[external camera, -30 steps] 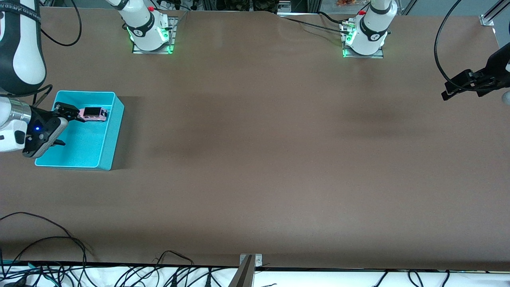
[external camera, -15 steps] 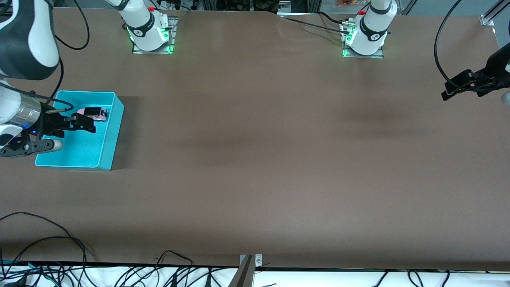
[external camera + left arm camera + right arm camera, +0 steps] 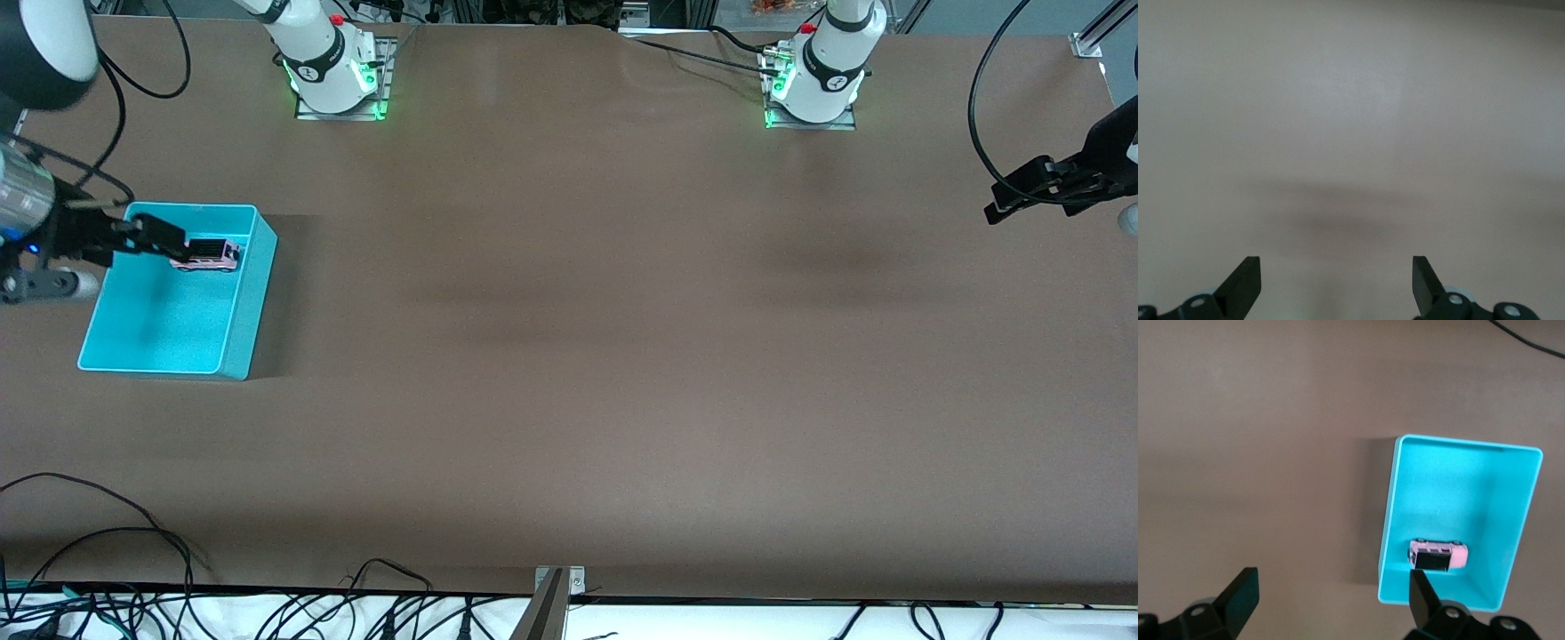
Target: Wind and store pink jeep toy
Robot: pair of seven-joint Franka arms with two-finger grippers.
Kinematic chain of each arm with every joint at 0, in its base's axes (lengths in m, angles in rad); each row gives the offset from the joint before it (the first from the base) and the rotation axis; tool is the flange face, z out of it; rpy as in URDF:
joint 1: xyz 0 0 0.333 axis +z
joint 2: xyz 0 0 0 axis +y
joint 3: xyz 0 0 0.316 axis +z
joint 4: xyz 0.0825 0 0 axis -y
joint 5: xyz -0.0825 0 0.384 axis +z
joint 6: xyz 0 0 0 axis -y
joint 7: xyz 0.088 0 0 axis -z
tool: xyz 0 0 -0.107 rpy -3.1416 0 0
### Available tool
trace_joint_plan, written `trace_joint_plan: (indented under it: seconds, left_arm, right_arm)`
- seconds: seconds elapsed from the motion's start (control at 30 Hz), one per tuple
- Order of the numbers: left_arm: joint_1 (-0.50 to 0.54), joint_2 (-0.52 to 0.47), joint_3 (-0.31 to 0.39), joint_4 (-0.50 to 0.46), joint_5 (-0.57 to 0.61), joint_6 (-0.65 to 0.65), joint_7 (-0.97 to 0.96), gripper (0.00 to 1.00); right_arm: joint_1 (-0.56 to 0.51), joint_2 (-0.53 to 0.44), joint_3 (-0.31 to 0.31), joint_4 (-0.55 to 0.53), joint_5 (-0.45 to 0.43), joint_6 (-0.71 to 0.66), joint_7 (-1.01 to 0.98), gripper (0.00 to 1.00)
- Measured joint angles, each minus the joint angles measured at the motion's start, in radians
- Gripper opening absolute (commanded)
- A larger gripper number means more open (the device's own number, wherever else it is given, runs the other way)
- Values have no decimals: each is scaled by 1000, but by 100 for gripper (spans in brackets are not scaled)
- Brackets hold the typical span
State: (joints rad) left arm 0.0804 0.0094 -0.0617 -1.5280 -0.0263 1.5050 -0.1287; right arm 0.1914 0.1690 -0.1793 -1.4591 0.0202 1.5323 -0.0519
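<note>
Resting inside turquoise bin (image 3: 240,293), pink jeep toy (image 3: 208,253) lies near bin's wall farthest from front camera. Right gripper (image 3: 164,238) released, empty, over bin just beside jeep. Left gripper (image 3: 1000,203) released, waits well apart from bin.

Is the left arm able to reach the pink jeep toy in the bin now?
Probably not easily. The pink jeep toy lies in the turquoise bin at the right arm's end of the table, while the left gripper waits open over the table's other end.
</note>
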Motion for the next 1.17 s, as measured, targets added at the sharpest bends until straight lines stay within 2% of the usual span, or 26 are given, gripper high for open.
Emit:
trace_joint_plan:
  seconds: [0.3, 1.17]
  left_arm:
    - [0, 0, 0, 0, 0, -1, 0, 100]
    - [1, 1, 2, 0, 0, -5, 0, 100]
  right_arm:
    - [-5, -122, -5, -85, 0, -22, 1, 100]
    - [-6, -110, -5, -105, 0, -11, 2, 100]
